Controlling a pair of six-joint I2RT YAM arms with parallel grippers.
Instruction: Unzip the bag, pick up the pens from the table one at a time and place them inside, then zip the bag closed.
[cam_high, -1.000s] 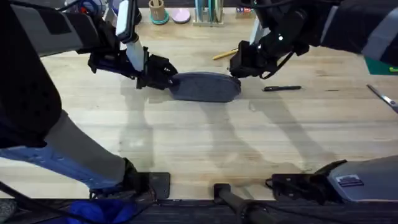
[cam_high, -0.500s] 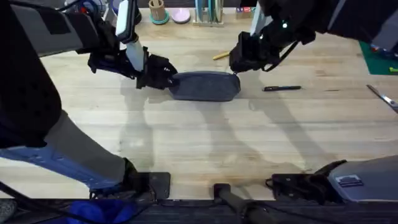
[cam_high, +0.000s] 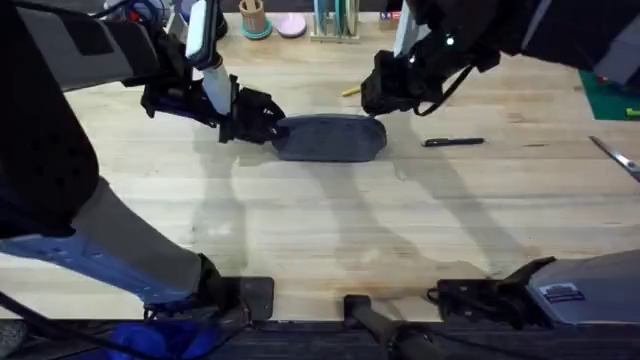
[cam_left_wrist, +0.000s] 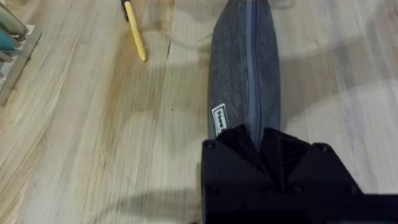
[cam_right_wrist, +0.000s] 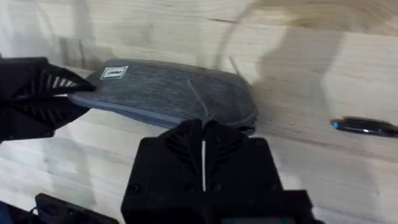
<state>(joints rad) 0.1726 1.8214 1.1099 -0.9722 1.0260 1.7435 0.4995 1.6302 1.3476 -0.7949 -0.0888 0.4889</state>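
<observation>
Toward table (cam_high: 320, 230) far edge, mid-width: bag (cam_high: 330, 137) still zipped, flat | left gripper (cam_high: 262, 118) still clamped on bag's left end | right gripper (cam_high: 385, 92) lifted off right end, fingers pressed together on the zipper pull's cord | yellow pen (cam_left_wrist: 135, 38) behind bag, black pen (cam_high: 453, 142) to right | unzip pending.

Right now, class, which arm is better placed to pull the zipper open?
Probably the right: its gripper hangs over the bag's free end, while the left gripper clamps the other end, steadying it.

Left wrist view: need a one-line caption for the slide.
Left gripper clamps one end of the zipped blue-grey bag on the table, with the yellow pen lying alongside.
</observation>
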